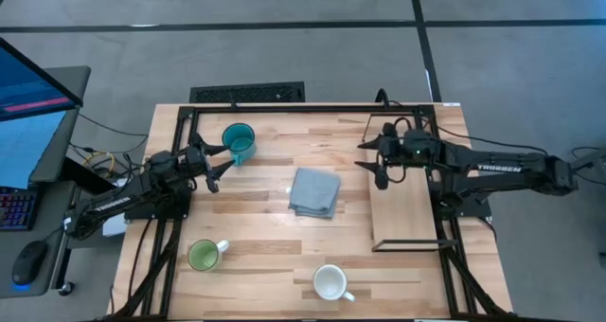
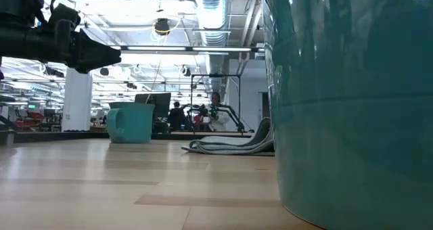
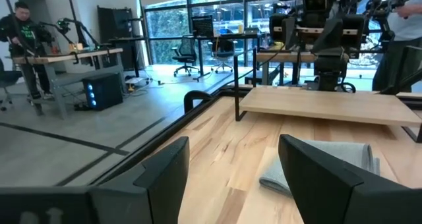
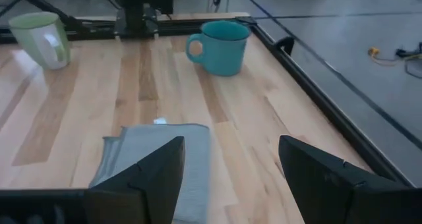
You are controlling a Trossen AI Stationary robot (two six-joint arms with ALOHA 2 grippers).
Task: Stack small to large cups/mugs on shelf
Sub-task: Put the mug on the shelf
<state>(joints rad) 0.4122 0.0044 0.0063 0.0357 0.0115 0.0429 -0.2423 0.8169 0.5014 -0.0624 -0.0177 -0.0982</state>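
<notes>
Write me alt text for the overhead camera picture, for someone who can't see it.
Seen from above, a wooden table holds three mugs: a teal mug far left, a green mug and a white mug along the near edge, with a folded grey cloth in the middle. The left gripper is open beside the teal mug; the right gripper hovers open over the empty shelf board.

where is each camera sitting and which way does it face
high: above the table, looking straight down; both arms show, left gripper by the teal mug, right gripper at the shelf.
low: at tabletop height, looking level into the room; one arm enters at top.
left wrist: looks past its own open fingers at the shelf and cloth.
right wrist: looks past its own open fingers at the cloth and teal mug.
Shared: the cloth shows in all four.
</notes>
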